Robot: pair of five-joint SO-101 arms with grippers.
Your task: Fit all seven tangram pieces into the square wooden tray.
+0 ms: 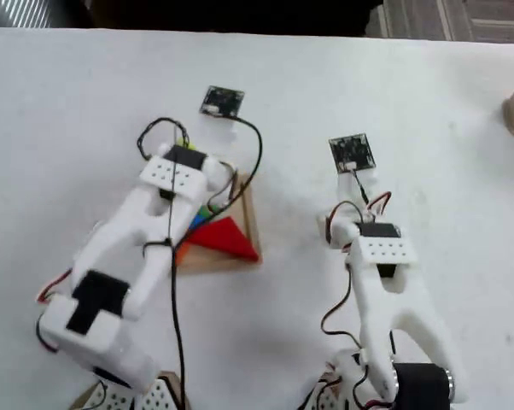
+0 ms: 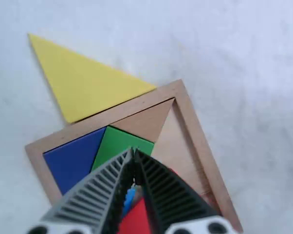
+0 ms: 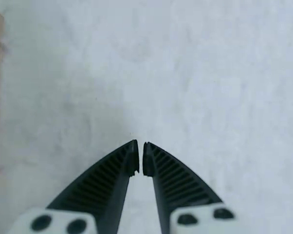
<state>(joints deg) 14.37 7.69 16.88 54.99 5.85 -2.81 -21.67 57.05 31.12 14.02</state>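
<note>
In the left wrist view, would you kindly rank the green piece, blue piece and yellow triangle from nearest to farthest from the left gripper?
1. Green piece: in the tray, at the left gripper.
2. Blue piece: in the tray, beside the green.
3. Yellow triangle: outside the tray, by its frame.

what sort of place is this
Likely a robotics lab or workbench: two white robot arms sit side by side at a white table, bare circuit boards are wired to them, and a wooden tray holds coloured tangram pieces.
</note>
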